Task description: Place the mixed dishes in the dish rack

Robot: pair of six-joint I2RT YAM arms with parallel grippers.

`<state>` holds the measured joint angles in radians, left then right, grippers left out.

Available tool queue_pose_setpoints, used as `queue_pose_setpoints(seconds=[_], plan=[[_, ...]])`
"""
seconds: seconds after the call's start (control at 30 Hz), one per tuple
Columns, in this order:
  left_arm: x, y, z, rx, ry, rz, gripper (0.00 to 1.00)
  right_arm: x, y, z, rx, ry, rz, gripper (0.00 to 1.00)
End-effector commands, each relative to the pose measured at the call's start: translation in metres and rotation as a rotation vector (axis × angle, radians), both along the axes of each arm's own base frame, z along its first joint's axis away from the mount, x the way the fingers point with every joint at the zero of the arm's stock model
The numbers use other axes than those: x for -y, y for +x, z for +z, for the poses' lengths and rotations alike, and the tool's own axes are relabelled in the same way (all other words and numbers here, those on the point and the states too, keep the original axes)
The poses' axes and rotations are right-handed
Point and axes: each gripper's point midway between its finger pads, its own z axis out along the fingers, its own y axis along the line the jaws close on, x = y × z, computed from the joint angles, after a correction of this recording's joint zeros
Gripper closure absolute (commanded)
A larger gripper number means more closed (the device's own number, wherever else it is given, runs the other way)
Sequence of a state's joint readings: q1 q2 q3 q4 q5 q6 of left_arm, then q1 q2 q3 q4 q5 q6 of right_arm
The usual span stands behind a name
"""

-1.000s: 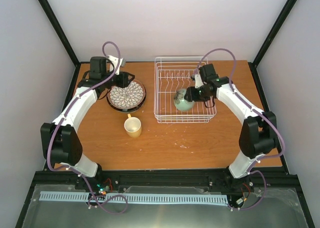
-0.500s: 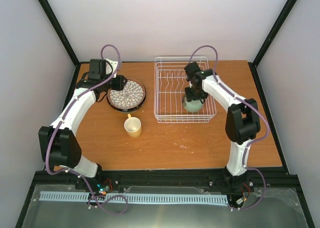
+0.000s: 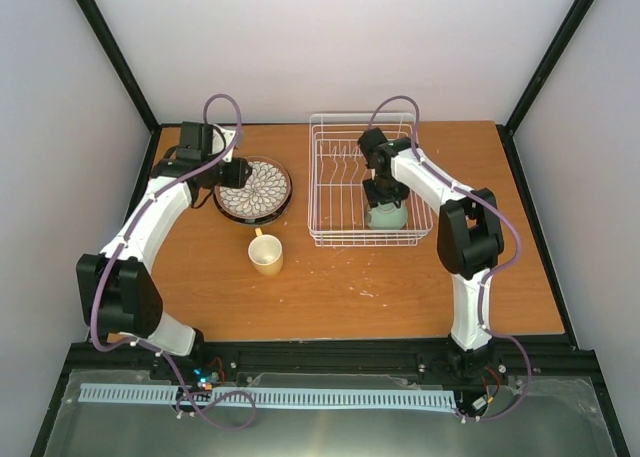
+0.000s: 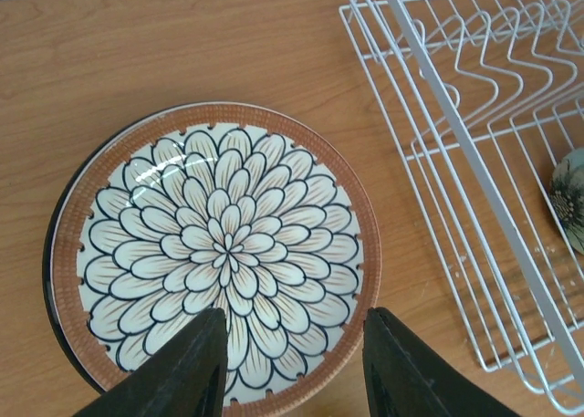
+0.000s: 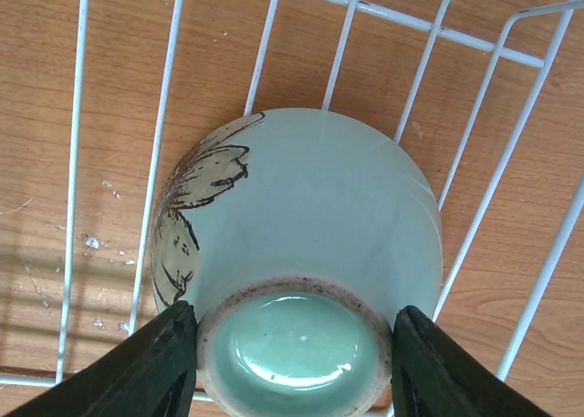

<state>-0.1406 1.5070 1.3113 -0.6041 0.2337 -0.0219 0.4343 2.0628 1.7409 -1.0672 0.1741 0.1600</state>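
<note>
Black right fingers (image 5: 155,367) pinch the foot ring of the pale green bowl (image 5: 310,225), which is upside down and tipped inside the dish rack (image 4: 458,130), near its front. If they let go while the bowl leans, it could roll on the thin wires and chip. Open left fingers (image 4: 178,371) hang over the white petal plate (image 4: 214,253) on the bench (image 3: 350,277), holding nothing. That plate lies flat on a darker one, so a grab at its rim could slip or drag both.
</note>
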Motion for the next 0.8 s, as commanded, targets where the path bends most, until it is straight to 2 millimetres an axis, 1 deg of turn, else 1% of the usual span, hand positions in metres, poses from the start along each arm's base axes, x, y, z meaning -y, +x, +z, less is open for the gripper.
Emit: queue_pose_setpoints(seconds=[0.0,0.03,0.07,0.13,0.2,0.27,0.33,0.4,0.47,0.5,0.6,0.7,0.77], plan=[[0.005,-0.023,0.014,0.002,-0.002,-0.070,0.58,0.010,-0.003,-0.010,-0.050,-0.022,-0.010,0.96],[0.007,-0.028,0.016,0.005,-0.008,-0.084,0.58,0.011,-0.003,-0.011,-0.050,-0.026,-0.014,0.90],[0.009,-0.033,0.020,0.007,-0.013,-0.098,0.58,0.014,-0.002,-0.009,-0.044,-0.034,-0.021,0.80],[0.014,-0.043,0.021,0.004,-0.011,-0.132,0.57,0.016,-0.003,-0.008,-0.039,-0.046,-0.025,0.64],[0.016,-0.052,0.021,-0.007,0.009,-0.151,0.56,0.018,-0.003,-0.006,-0.033,-0.053,-0.033,0.51],[0.019,-0.061,0.018,-0.009,0.036,-0.156,0.55,0.020,-0.004,-0.003,-0.025,-0.057,-0.037,0.45],[0.028,-0.070,0.016,-0.004,0.037,-0.191,0.53,0.022,-0.003,0.002,-0.010,-0.061,-0.042,0.37],[0.035,-0.078,0.010,-0.022,0.051,-0.216,0.53,0.025,-0.003,0.007,0.005,-0.065,-0.048,0.26],[0.034,-0.083,-0.002,-0.050,0.096,-0.209,0.52,0.025,-0.004,0.011,0.013,-0.062,-0.050,0.22],[0.035,-0.086,-0.008,-0.064,0.112,-0.207,0.53,0.026,-0.004,0.012,0.018,-0.060,-0.051,0.17],[0.036,-0.091,-0.013,-0.083,0.132,-0.213,0.53,0.026,-0.005,0.018,0.038,-0.056,-0.056,0.14],[0.033,-0.097,-0.016,-0.098,0.168,-0.215,0.54,0.027,-0.002,0.038,0.099,-0.039,-0.062,0.14],[0.031,-0.103,-0.019,-0.109,0.192,-0.220,0.54,0.028,-0.001,0.060,0.159,-0.018,-0.064,0.14]])
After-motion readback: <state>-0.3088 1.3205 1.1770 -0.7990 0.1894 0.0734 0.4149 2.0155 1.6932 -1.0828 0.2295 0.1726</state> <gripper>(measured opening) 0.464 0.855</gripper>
